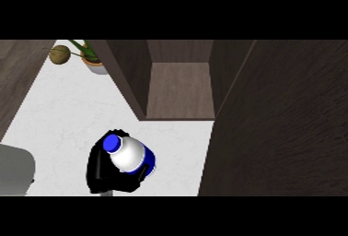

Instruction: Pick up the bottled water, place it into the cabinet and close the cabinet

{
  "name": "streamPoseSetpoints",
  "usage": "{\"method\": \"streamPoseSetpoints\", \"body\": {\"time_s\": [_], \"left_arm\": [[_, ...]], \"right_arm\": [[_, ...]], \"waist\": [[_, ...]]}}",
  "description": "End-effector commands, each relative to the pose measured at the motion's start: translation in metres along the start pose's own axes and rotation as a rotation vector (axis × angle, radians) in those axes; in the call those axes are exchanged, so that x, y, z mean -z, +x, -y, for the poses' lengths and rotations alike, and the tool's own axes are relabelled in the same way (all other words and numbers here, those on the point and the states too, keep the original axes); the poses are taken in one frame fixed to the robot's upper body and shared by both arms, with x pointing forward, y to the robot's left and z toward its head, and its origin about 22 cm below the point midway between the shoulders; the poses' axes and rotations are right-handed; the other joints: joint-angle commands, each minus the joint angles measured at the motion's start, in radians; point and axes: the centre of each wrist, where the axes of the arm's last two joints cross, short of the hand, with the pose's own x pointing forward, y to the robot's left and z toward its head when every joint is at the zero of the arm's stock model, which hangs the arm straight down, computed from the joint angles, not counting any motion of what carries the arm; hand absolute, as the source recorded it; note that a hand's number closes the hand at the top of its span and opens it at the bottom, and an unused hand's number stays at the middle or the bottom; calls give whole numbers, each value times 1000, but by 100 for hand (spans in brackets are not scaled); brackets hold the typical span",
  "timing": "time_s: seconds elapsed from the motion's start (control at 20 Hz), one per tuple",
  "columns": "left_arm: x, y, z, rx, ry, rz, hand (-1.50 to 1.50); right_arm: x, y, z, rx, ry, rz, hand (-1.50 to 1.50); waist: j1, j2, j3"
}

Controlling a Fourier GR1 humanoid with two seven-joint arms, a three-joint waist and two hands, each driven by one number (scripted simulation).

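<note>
We find one black hand (108, 168) at the lower centre of the frame, its fingers curled round the bottled water (129, 154). Which hand it is we cannot settle with certainty; it enters left of centre and we judge it the left. The other hand does not show. The bottle is white with a blue cap (112, 144), the cap tipped toward the upper left, so the bottle is held tilted. We judge it lifted off the counter (75, 115), though contact cannot be ruled out.

The cabinet (180, 87) stands open at upper centre, and its brown shelf shows nothing on it. Its door (285, 129) is swung out and fills the right of the frame. We judge the bottle is being carried toward that opening; placing and closing are not yet done.

The counter is pale and marbled. A potted plant (92, 57) stands at the upper left, and a grey object (15, 170) sits at the left edge.
</note>
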Motion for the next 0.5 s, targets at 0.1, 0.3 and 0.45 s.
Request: {"method": "streamPoseSetpoints", "body": {"time_s": [0.1,0.3,0.45], "left_arm": [[28,19,33,17,-39,38,150],[37,28,48,7,-40,22,150],[52,51,77,30,-45,15,150]], "right_arm": [[-16,7,-1,-19,-10,50,-150],[-18,25,9,-5,1,53,-150],[-15,31,8,-10,-14,54,-150]], "waist": [[-8,1,0],[-7,2,0],[-7,1,0]]}}
